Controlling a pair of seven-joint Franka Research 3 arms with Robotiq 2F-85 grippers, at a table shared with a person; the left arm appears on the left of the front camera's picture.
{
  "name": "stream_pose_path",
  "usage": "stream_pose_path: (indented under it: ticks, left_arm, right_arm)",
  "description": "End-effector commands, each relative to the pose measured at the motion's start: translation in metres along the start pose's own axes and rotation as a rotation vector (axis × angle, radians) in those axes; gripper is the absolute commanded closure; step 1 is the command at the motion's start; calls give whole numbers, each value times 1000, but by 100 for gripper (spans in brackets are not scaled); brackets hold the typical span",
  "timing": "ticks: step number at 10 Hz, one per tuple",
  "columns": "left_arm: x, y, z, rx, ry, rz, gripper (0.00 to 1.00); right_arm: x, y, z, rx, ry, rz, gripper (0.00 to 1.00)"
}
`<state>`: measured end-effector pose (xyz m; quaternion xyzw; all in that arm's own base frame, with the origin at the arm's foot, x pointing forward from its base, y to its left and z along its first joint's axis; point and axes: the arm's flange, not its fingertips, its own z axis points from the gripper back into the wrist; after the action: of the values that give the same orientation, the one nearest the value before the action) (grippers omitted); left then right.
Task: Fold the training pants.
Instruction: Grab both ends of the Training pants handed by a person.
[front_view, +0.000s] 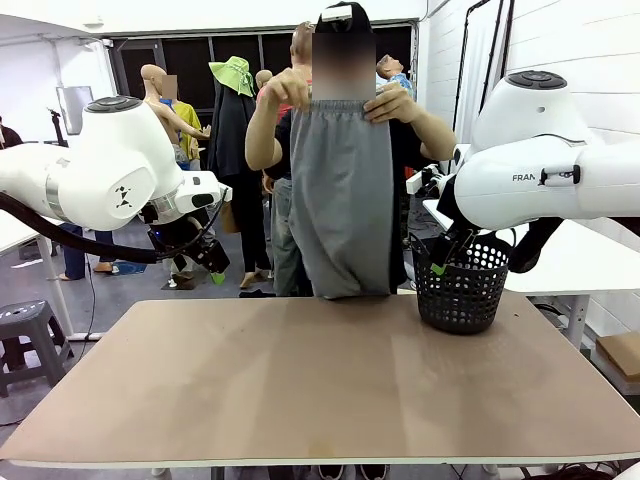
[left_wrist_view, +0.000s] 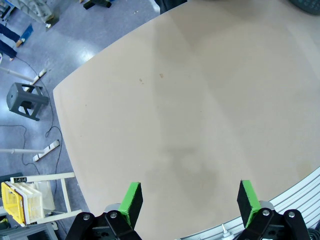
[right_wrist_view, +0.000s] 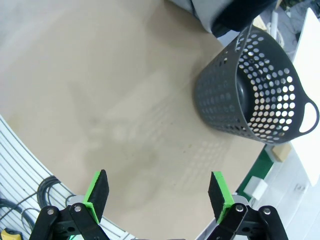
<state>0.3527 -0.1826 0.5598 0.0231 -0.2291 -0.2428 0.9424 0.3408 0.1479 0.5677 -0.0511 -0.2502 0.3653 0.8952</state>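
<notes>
1. At the far side of the table (front_view: 320, 380), in the front view, a person holds up one pair of training pants (front_view: 340, 200) by the gathered waistband, one hand (front_view: 285, 92) at the left corner and the other hand (front_view: 390, 103) at the right. The pants hang straight down, and the hem reaches about the far table edge; whether it touches, I cannot tell.
2. One black mesh basket (front_view: 462, 285) stands upright on the far right of the table, just right of the hanging pants.
3. The left gripper (front_view: 210, 262) hangs high over the left part of the table. The right gripper (front_view: 440, 262) hangs high over bare tabletop, short of the basket. Both point down.
4. In the left wrist view, the left gripper (left_wrist_view: 189, 192) has its two green pads spread wide, holding nothing, over bare tabletop (left_wrist_view: 200, 100). One grey stool (left_wrist_view: 25, 100) stands on the floor beside the table.
5. In the right wrist view, the right gripper (right_wrist_view: 158, 186) is spread wide too, with nothing between its pads. The basket (right_wrist_view: 225, 100) sits beyond, its own dark floor showing through its mouth. The grey hem of the pants (right_wrist_view: 197, 10) shows just past it.
</notes>
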Motion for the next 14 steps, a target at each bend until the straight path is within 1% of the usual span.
stream_pose_path:
  ticks: [1, 14]
  left_arm:
    - [1, 0, 0, 1, -7, -1, 0]
    - [1, 0, 0, 1, -7, -1, 0]
  right_arm:
    - [0, 0, -1, -1, -2, 0, 0]
    - [0, 0, -1, -1, -2, 0, 0]
